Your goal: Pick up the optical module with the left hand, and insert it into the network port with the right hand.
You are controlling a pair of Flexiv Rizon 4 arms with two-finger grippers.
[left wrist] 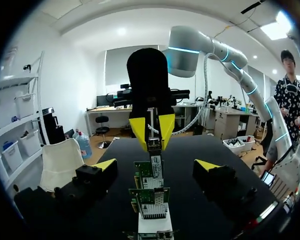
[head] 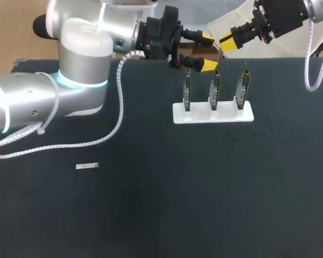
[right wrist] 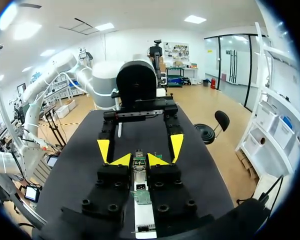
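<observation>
half done: right pincer point(right wrist: 139, 160) pinches the optical module point(left wrist: 154, 146), left pincer point(head: 206, 51) open, empty; next, a straight push into the network port point(left wrist: 153, 161).

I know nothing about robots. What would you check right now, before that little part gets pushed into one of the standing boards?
1. Grip: the right gripper has its jaws shut on the optical module: ok.
2. Handover finished: the left gripper has its jaws open and is not holding the module: ok.
3. Clearance: left gripper free of the middle network card: cannot tell; one tip is close to it.
4. Alignment: module lined up with that card: cannot tell.
5. Support: the white stand sits flat on the table: ok.
6. Clutter: the spare module lies well away from the stand: ok.
</observation>
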